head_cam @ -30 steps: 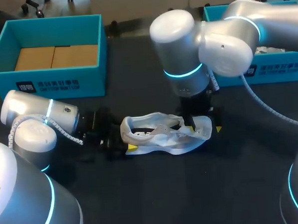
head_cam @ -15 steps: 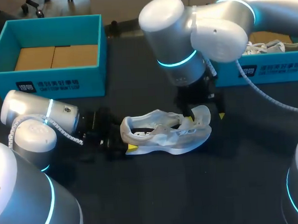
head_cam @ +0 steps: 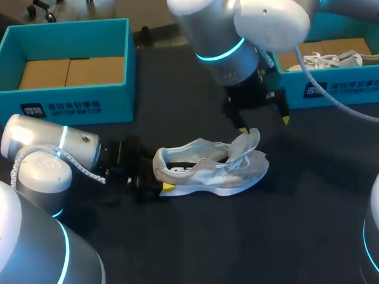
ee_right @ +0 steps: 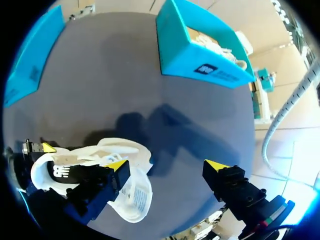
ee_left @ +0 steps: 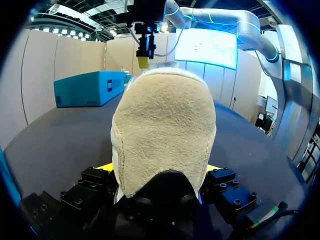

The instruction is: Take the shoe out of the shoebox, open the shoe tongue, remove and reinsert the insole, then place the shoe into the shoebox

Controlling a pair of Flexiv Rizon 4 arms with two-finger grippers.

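You'll see the shoe (head_cam: 210, 169) at centre frame is soft white cloth, while its heel (ee_left: 165, 140) looks like rough, napped suede up close. The table (head_cam: 258, 240) beneath is matt and dark. At upper left, the teal shoebox (head_cam: 66, 101) looks smooth, with plain brown cardboard (head_cam: 71, 72) inside. The right arm (head_cam: 234, 25) has a glossy silver shell.
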